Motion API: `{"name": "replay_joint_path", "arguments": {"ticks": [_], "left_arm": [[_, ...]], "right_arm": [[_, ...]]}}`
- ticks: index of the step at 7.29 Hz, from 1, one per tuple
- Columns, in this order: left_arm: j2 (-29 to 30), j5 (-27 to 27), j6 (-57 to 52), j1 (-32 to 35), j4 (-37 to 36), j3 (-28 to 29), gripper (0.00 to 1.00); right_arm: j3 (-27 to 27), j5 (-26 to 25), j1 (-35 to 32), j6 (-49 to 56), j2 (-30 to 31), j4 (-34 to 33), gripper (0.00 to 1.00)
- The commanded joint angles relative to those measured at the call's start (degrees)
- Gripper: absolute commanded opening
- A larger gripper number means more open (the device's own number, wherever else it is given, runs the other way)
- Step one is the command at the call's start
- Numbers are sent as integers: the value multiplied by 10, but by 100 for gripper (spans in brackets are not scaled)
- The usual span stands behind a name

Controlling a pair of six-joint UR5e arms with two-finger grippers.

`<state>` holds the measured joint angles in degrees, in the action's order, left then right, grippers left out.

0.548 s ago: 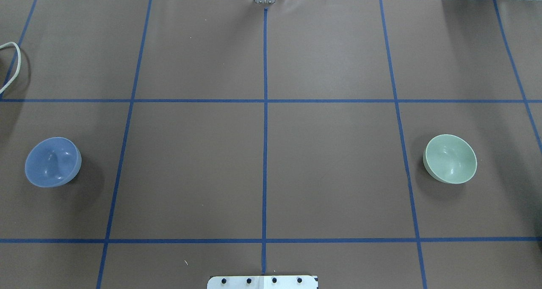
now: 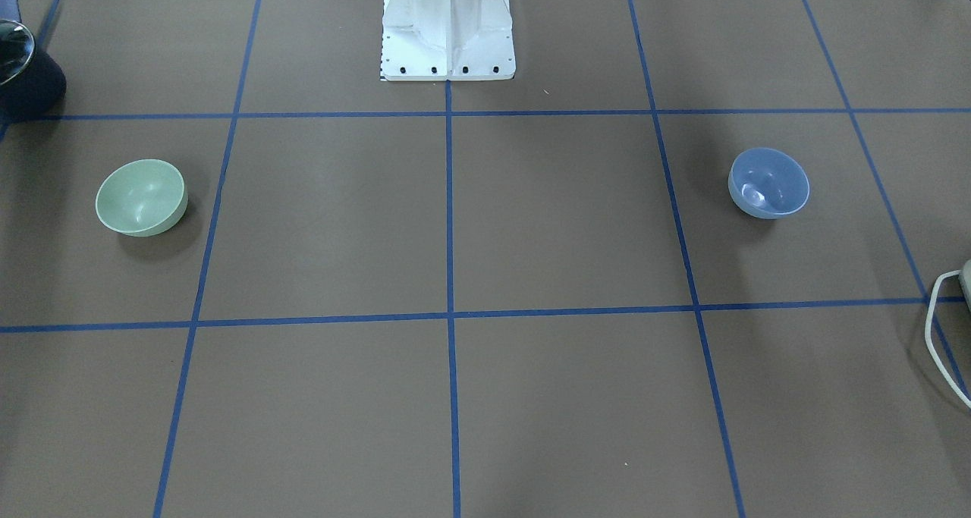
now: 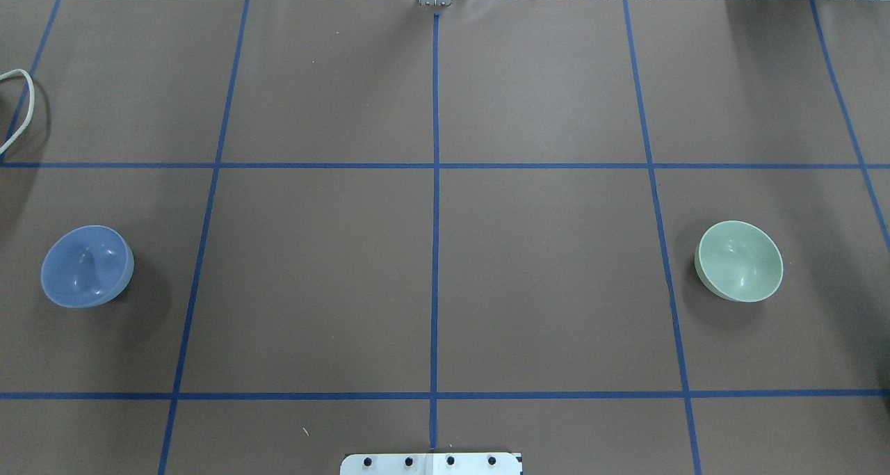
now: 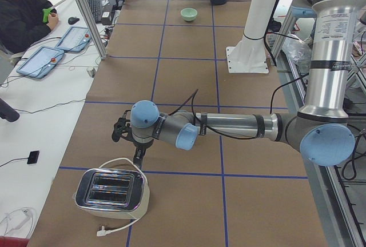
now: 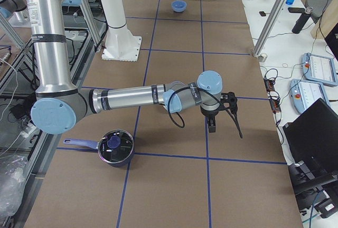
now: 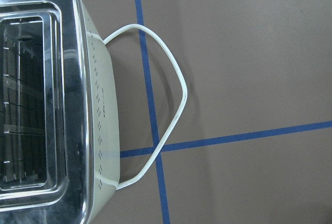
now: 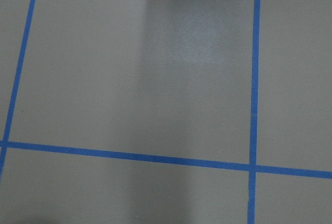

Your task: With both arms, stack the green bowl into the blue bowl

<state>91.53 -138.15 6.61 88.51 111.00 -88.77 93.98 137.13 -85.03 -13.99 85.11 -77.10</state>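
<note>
The green bowl [image 3: 739, 261] stands upright and empty on the table's right side; it also shows in the front view [image 2: 141, 197] and far off in the left view [image 4: 189, 14]. The blue bowl [image 3: 86, 266] stands upright and empty on the table's left side; it also shows in the front view [image 2: 768, 183] and far off in the right view [image 5: 179, 6]. The left gripper [image 4: 121, 128] hangs high near the toaster, away from both bowls. The right gripper [image 5: 232, 113] hangs high over bare table. Both grippers show only in side views, so I cannot tell whether they are open or shut.
A chrome toaster [image 4: 111, 192] with a white cord [image 6: 171, 105] stands at the table's left end. A dark pot with a lid [image 5: 115, 146] stands at the right end. The white pedestal [image 2: 447, 25] stands at the robot's side. An operator sits beyond the table.
</note>
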Motion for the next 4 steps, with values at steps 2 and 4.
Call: {"name": "replay_joint_path", "arguments": {"ticks": [2, 4], "left_arm": [[-21, 3, 70, -67, 103, -13, 98], [-21, 4, 109, -131, 140, -31, 97]], "right_arm": [[22, 13, 32, 2, 18, 11, 100], [39, 12, 66, -19, 44, 40, 100]]}}
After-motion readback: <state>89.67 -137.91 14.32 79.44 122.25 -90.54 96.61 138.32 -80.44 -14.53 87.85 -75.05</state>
